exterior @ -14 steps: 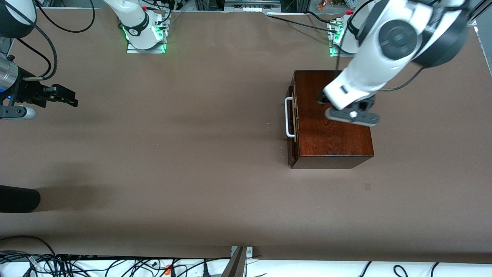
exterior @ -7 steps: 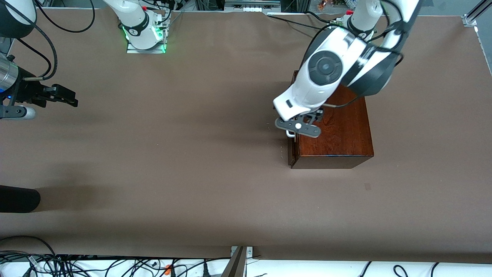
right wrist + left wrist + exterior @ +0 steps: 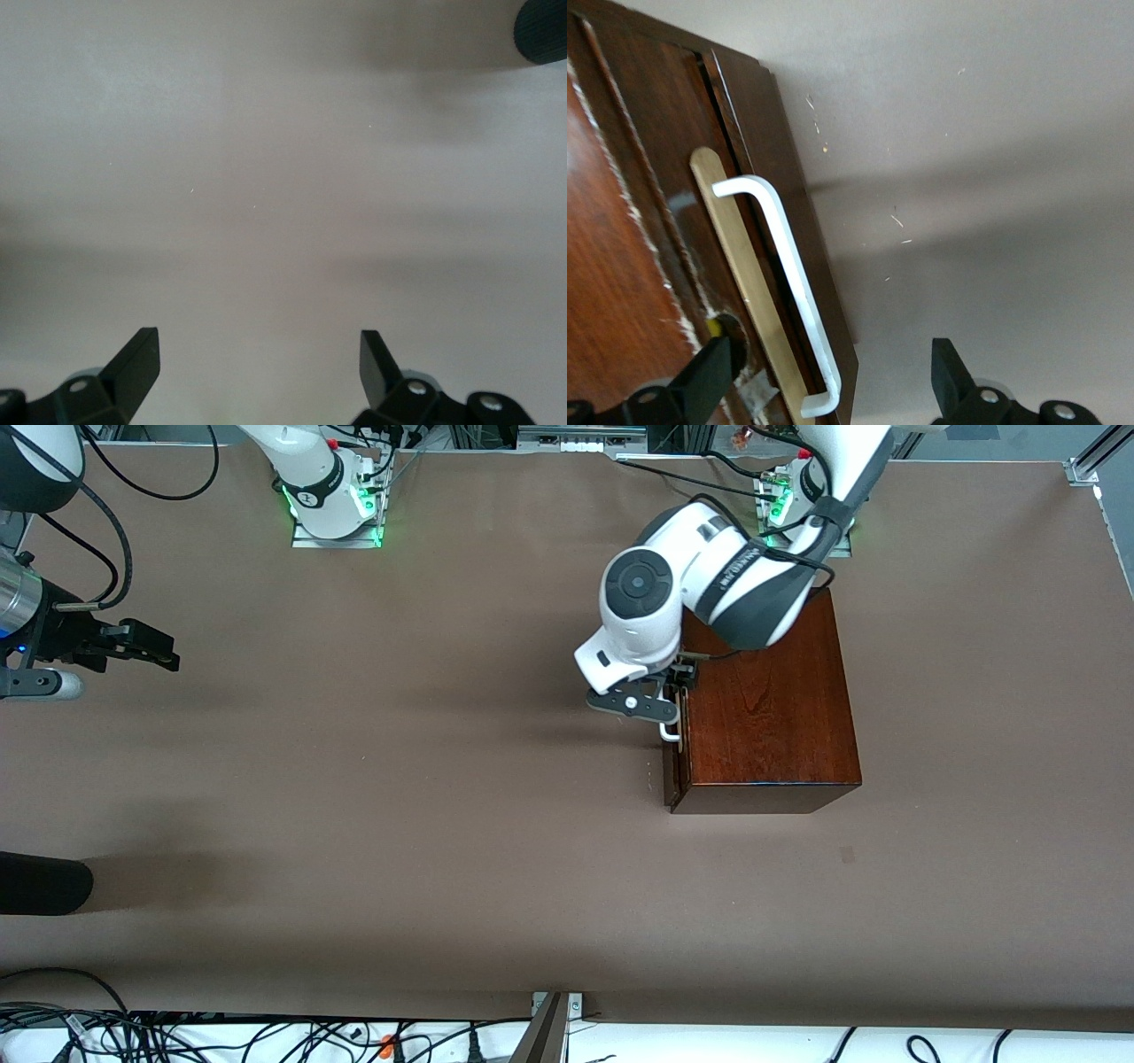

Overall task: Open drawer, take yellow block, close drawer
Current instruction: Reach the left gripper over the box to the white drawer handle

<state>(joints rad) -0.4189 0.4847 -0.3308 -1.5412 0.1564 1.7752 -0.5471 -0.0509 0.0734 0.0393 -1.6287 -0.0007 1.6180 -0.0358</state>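
I have the left gripper point(image 3: 660, 695) over the handle point(image 3: 671, 732) at the front of the drawer point(image 3: 673, 766), right of centre in the front view, because the drawer is shut and the handle is my only way in. In the left wrist view its fingers point(image 3: 709, 376) are spread wide, one over the box point(image 3: 766, 700) top and one over bare table point(image 3: 399, 797), so the white bar lies between them, ungrasped. The block is not in view; I judge it is inside the drawer. A second ago this gripper hung over the middle of the box top; half a second ago it reached the box's front edge; now it sits clear past that edge, lined up with the bar. The right gripper point(image 3: 146, 646) waits at the left edge of the frame over bare table, fingers point(image 3: 133, 363) apart and empty, unmoved throughout.
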